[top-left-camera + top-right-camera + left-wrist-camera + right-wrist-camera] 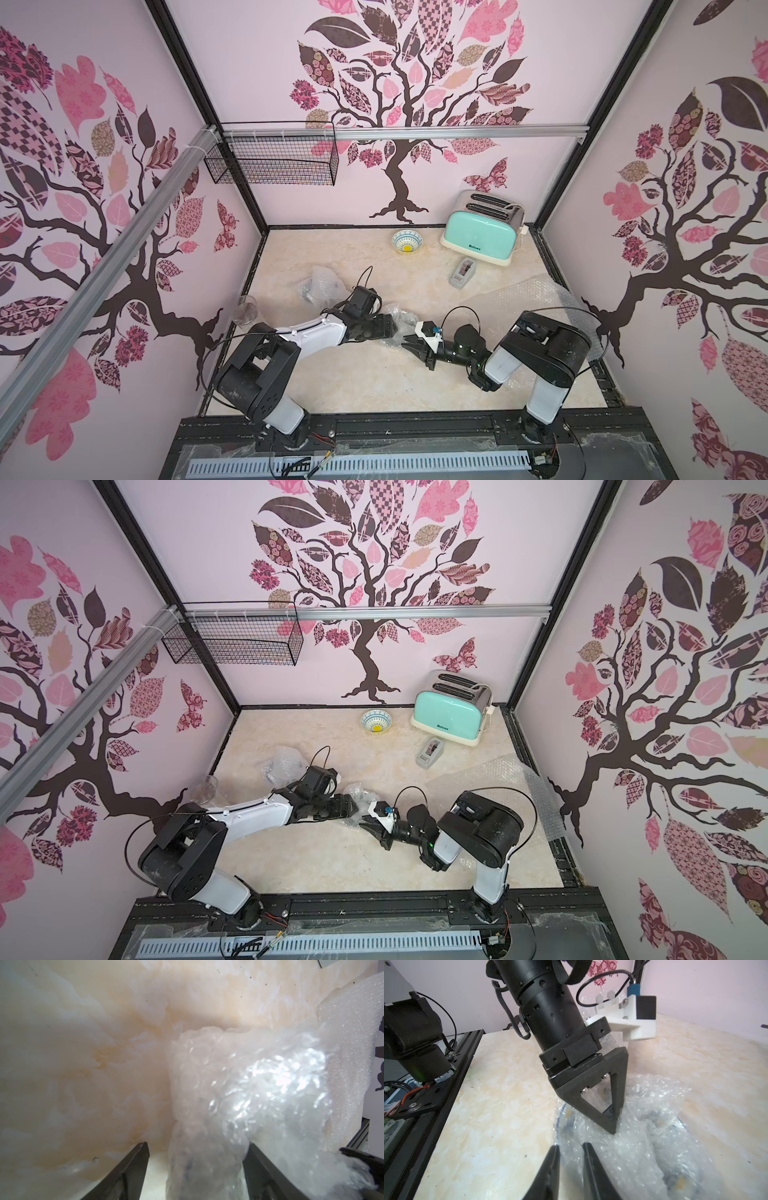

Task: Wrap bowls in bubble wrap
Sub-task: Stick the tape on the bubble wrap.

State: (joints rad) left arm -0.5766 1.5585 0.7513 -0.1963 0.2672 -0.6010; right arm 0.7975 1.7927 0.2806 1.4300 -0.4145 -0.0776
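**Operator:** How do my arms sit?

**Spotter:** Your left arm (307,332) lies low, stretched across the table (365,386). Your left gripper (392,326) tips steeply down into a bundle of bubble wrap (398,320). That bundle lies well in front of the toaster (482,227), off to its left. Your right arm (540,345) is folded with its elbow high, and its forearm runs toward the same bundle. Your right gripper (404,341) faces the left one across it.

**Operator:** And the jaws?

**Spotter:** In the left wrist view your left fingers (137,1163) stand wide apart. The wrap runs between them, against one finger and clear of the other, so they clamp nothing. In the right wrist view your right gripper's jaws stand a little apart at the bundle's edge, loose of it.

**Operator:** Where are the bowls?

**Spotter:** One bowl (675,1181) sits inside that bundle; blue lines and a yellow patch show through the plastic. A bare bowl (407,242), blue-patterned with a yellow centre, stands just left of the toaster. A second bundle (322,284) lies farther to the toaster's left. A flat sheet (536,297) spreads in front of the toaster, toward its right.

**Operator:** Any writing?

**Spotter:** There is dark lettering low on the toaster's mint front, too small for me to read. A grey tape dispenser (462,272) sits just in front of the toaster.
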